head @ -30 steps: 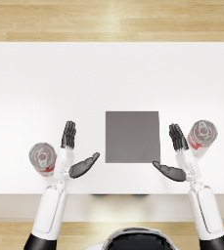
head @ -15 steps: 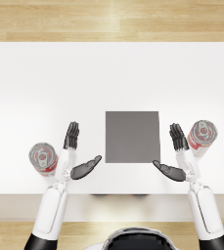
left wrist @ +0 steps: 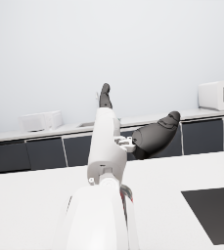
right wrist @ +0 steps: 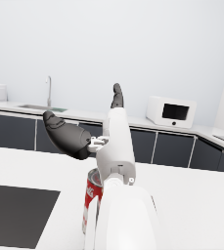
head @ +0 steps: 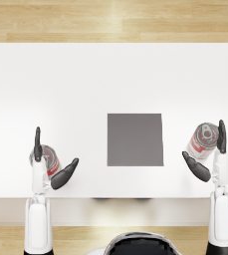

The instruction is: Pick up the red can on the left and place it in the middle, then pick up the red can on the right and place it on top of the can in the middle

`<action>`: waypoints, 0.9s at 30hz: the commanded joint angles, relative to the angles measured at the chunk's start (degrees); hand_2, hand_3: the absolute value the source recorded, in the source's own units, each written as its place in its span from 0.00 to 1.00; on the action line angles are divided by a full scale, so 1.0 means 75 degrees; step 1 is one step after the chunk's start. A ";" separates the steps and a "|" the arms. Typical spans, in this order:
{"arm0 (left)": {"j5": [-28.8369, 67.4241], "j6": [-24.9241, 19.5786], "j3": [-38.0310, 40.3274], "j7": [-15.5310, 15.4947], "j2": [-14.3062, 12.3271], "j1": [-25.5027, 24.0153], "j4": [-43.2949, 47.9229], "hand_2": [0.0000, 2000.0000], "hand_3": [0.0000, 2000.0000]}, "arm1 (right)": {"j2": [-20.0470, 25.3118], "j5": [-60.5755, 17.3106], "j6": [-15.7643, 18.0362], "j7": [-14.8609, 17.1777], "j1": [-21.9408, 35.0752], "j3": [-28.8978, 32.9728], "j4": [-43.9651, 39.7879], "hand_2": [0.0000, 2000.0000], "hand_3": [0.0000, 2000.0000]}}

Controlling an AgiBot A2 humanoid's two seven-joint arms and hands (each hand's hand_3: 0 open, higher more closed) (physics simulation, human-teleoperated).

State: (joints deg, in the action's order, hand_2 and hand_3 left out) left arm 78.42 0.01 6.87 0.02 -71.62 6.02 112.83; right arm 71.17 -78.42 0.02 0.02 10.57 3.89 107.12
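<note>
On the white table (head: 85,89), a dark grey square mat (head: 135,139) lies in the middle. To its left stands the left red can (head: 50,158), upright, with the left hand (head: 48,162) over it, fingers spread apart and thumb out toward the mat; whether any finger touches the can cannot be told. To the mat's right stands the right red can (head: 203,140), the right hand (head: 210,154) spread around it the same way, grasping nothing visibly.
</note>
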 commanded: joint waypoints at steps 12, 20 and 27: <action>0.0079 -0.0002 0.1320 -0.0002 -0.0862 -0.1676 -0.0969 0.00 0.00 | 0.0179 -0.0081 -0.0003 -0.0003 -0.0378 0.0476 -0.2129 0.00 0.00; 0.0080 -0.0002 0.1123 -0.0002 -0.0942 -0.1704 -0.1960 0.00 0.00 | 0.0289 -0.0082 -0.0003 -0.0003 -0.0065 0.0406 -0.3503 0.00 0.00; 0.0080 -0.0002 0.0783 -0.0002 -0.0941 -0.1403 -0.2876 0.00 0.00 | 0.0415 -0.0081 -0.0003 -0.0003 0.0407 0.0063 -0.4598 0.00 0.00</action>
State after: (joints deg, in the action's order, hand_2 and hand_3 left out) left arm 79.02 0.00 13.31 0.00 -79.05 -5.83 93.26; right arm 74.32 -79.03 0.00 0.00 11.67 5.17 75.00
